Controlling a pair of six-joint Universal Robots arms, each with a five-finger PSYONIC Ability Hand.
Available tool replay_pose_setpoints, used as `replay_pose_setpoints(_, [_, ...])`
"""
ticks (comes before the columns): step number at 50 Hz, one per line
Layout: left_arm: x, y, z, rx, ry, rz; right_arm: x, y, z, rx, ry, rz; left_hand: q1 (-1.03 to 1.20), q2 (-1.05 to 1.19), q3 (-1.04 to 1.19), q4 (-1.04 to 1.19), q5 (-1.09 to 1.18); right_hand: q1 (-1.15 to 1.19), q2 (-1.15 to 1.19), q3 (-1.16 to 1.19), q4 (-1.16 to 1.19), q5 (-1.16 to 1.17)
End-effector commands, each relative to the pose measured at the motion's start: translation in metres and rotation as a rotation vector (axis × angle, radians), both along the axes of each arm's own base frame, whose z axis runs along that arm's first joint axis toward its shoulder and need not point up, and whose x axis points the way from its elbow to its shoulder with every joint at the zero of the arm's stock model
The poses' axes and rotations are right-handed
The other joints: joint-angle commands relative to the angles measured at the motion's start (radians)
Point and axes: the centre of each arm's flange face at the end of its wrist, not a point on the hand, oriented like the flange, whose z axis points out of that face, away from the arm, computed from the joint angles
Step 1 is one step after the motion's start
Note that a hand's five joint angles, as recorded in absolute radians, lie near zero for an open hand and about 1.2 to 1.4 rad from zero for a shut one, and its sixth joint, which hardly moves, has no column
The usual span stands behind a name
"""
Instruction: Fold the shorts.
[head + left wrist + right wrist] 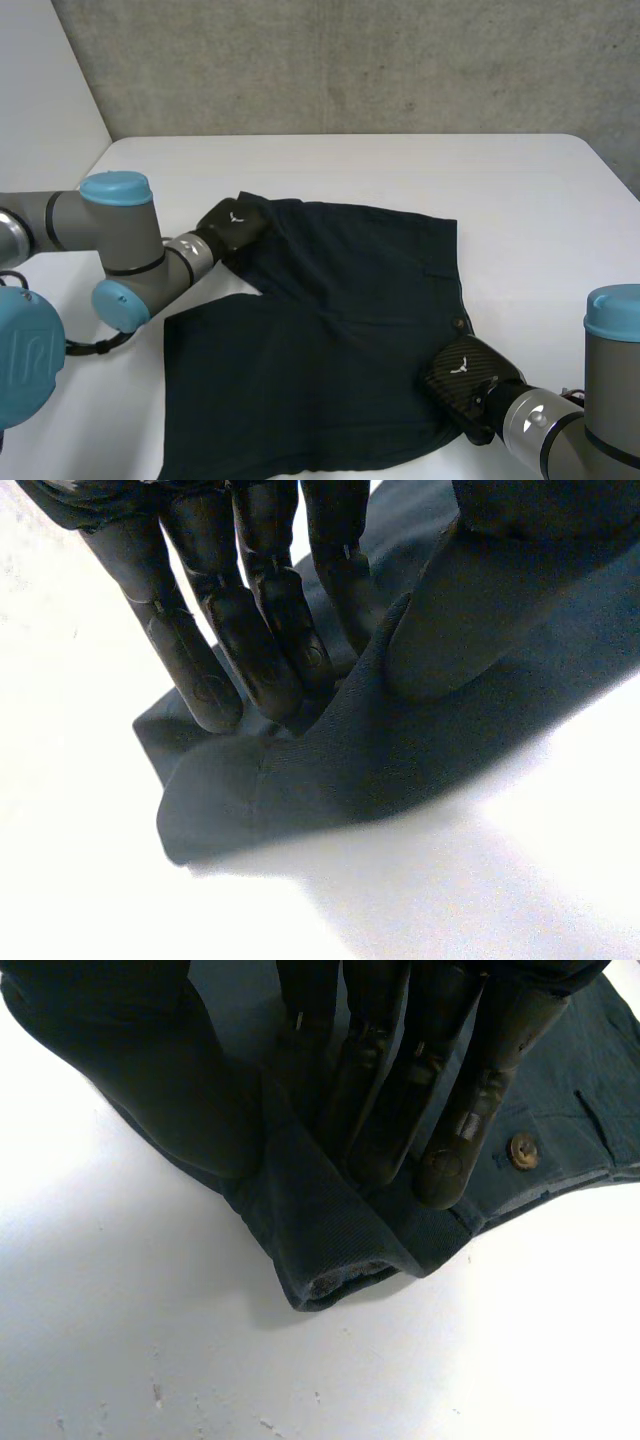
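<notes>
**Both hands pinched on the shorts, fold under way**

Head view: dark shorts lie flat on the white table, nearer its front edge than its far edge. Waist points twd the table's right edge and legs twd the left, so the long axis runs left–right. L hand sits on the far leg's hem corner. R hand sits on the waistband's near corner, twd the table's front-right. The hands are at opposite ends, diagonal across the cloth, w/ the whole garment btwn them. My guess is the fold turns on that: the far leg is the L hand's to carry and the waist end the R's.

L wrist view: fingers on one side and thumb on the other squeeze a raised ridge of hem cloth, so the hand is clamped on the shorts.

R wrist view: fingers and thumb nip the doubled-over waistband. A button lies just beside the fingertips.

Surface is smooth, bare and white. A grey concrete wall stands behind the table's far edge.
</notes>
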Motion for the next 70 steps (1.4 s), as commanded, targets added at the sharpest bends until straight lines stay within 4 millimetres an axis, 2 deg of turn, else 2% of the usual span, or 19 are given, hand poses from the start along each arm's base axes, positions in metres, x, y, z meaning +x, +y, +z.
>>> replay_pose_setpoints(1, [0.021,0.026,0.011,0.017,-0.141,0.130,0.000,0.001,0.000,0.003,0.001,0.002,0.268,0.204,0.207,0.197,0.247,0.412,0.220,0.200,0.204,0.224])
replay_pose_setpoints(6, [0.022,0.054,0.018,0.051,-0.147,0.156,0.000,0.002,0.000,0.003,0.001,0.003,0.268,0.204,0.207,0.197,0.247,0.412,0.220,0.200,0.204,0.224])
replay_pose_setpoints(11, [0.021,0.066,0.016,0.098,-0.124,0.202,0.000,0.003,-0.002,0.009,0.003,0.005,0.268,0.204,0.207,0.197,0.247,0.412,0.220,0.200,0.204,0.224])
replay_pose_setpoints(18, [0.033,0.062,0.012,0.106,-0.145,0.334,-0.001,0.004,-0.002,0.013,0.005,0.003,0.268,0.204,0.207,0.197,0.247,0.412,0.220,0.200,0.204,0.224])
replay_pose_setpoints(24, [0.036,0.064,0.012,0.103,-0.150,0.355,-0.001,0.004,-0.003,0.014,0.006,0.003,0.268,0.204,0.207,0.197,0.247,0.412,0.220,0.200,0.204,0.224])
replay_pose_setpoints(25, [0.036,0.064,0.013,0.103,-0.148,0.356,-0.001,0.005,-0.003,0.016,0.006,0.003,0.219,0.155,0.158,0.148,0.198,0.412,0.220,0.200,0.204,0.224])
replay_pose_setpoints(27, [0.036,0.063,0.020,0.082,-0.132,0.356,-0.001,0.005,-0.003,0.016,0.005,0.004,-0.083,-0.147,-0.144,-0.154,-0.104,0.412,0.220,0.200,0.204,0.224])
replay_pose_setpoints(29, [0.035,0.060,0.030,0.042,-0.100,0.357,-0.001,0.005,-0.003,0.014,0.006,0.003,-0.225,-0.288,-0.285,-0.295,-0.246,0.412,0.220,0.200,0.204,0.224])
replay_pose_setpoints(38, [0.033,0.061,0.049,-0.003,-0.025,0.322,-0.001,0.005,-0.003,0.016,0.005,0.004,-0.266,-0.330,-0.327,-0.337,-0.287,0.412,0.220,0.200,0.204,0.224])
replay_pose_setpoints(49, [0.027,0.059,0.046,0.006,-0.011,0.251,-0.001,0.006,-0.003,0.018,0.006,0.009,-0.460,-0.524,-0.521,-0.531,-0.481,0.412,0.220,0.200,0.204,0.224])
replay_pose_setpoints(53, [0.027,0.052,0.031,0.031,-0.031,0.253,-0.001,0.006,-0.003,0.018,0.006,0.009,-0.466,-0.530,-0.526,-0.537,-0.487,0.412,0.220,0.200,0.204,0.224])
replay_pose_setpoints(60, [0.027,0.050,0.017,0.061,-0.071,0.263,-0.001,0.006,-0.003,0.018,0.006,0.006,-0.411,-0.474,-0.471,-0.481,-0.432,0.412,0.220,0.200,0.204,0.224])
replay_pose_setpoints(62, [0.029,0.050,0.014,0.061,-0.086,0.266,-0.001,0.006,-0.003,0.018,0.006,0.007,-0.218,-0.282,-0.278,-0.288,-0.239,0.412,0.220,0.200,0.204,0.224])
replay_pose_setpoints(63, [0.031,0.049,0.012,0.061,-0.099,0.272,-0.001,0.006,-0.003,0.016,0.005,0.007,0.025,-0.039,-0.036,-0.046,0.004,0.412,0.220,0.200,0.204,0.224])
replay_pose_setpoints(65, [0.035,0.048,0.011,0.063,-0.106,0.284,-0.001,0.006,-0.003,0.016,0.005,0.009,0.226,0.162,0.165,0.155,0.205,0.412,0.220,0.200,0.204,0.224])
replay_pose_setpoints(70, [0.043,0.044,0.009,0.072,-0.115,0.316,0.000,0.007,-0.003,0.016,0.005,0.010,0.268,0.204,0.207,0.197,0.247,0.412,0.220,0.200,0.204,0.224])
